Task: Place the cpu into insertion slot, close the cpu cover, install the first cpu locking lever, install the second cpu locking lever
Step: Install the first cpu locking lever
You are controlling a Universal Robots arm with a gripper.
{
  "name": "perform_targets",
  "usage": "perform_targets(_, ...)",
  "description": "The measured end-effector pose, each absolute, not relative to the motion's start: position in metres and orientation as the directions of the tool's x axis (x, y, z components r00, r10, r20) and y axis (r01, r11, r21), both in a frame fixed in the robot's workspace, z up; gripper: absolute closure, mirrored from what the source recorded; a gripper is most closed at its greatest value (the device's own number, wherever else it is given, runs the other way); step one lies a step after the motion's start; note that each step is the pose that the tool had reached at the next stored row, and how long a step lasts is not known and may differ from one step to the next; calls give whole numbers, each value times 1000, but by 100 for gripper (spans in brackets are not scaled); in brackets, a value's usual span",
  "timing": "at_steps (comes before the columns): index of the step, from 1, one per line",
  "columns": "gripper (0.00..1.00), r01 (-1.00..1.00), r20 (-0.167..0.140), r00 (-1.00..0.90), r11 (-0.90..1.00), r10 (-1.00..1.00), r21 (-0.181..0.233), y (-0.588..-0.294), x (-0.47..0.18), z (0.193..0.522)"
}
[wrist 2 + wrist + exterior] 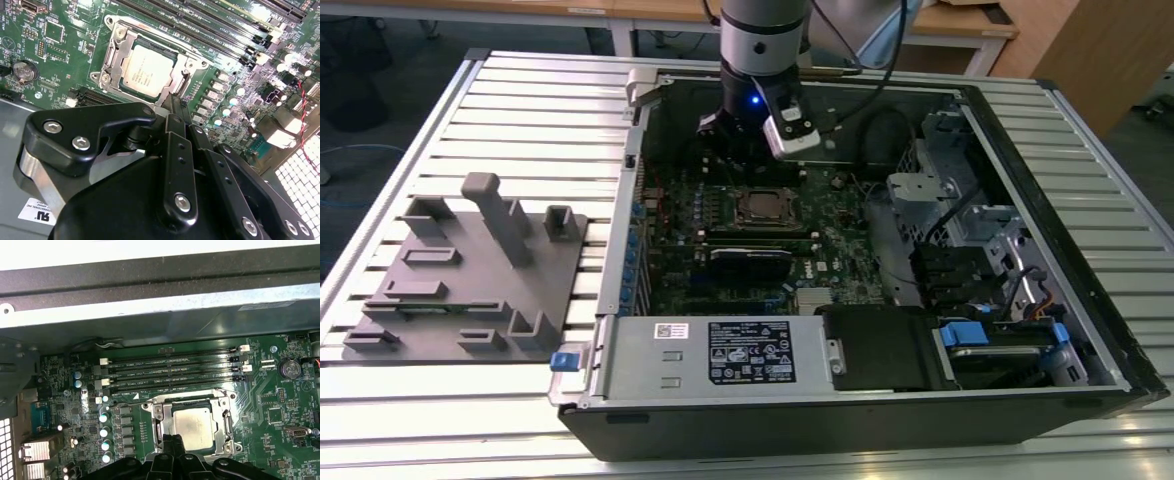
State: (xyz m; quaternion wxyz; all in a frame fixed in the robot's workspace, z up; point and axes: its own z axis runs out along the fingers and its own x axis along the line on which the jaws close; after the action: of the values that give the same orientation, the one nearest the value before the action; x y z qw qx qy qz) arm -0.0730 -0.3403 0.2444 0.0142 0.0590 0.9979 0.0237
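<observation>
The cpu [146, 71] lies flat in the insertion slot [758, 208], its pale metal top showing through the window of the cpu cover [116, 49]. The cover [159, 412] is down around the chip. A thin lever rod [200, 391] runs along the socket's side next to the memory slots. My gripper [175, 106] hangs low over the motherboard at one edge of the socket. Its black fingertips [173, 441] are pressed together, and whether they touch the socket frame I cannot tell. In the exterior view the gripper [742, 150] stands inside the open computer case, just behind the socket.
Long black memory slots [170, 372] run beside the socket. A coin battery [25, 71] and rows of capacitors [105, 430] stand nearby. The power supply [720, 352] and drive bays [974, 250] crowd the case. A grey fixture plate [467, 270] lies at the exterior view's left.
</observation>
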Motion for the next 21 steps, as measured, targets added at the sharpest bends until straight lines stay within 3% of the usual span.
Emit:
perform_targets(10,90,117,-17,-993,992,118,46,-340,-73,244)
perform_targets(21,90,119,31,-992,992,118,31,-340,-73,244)
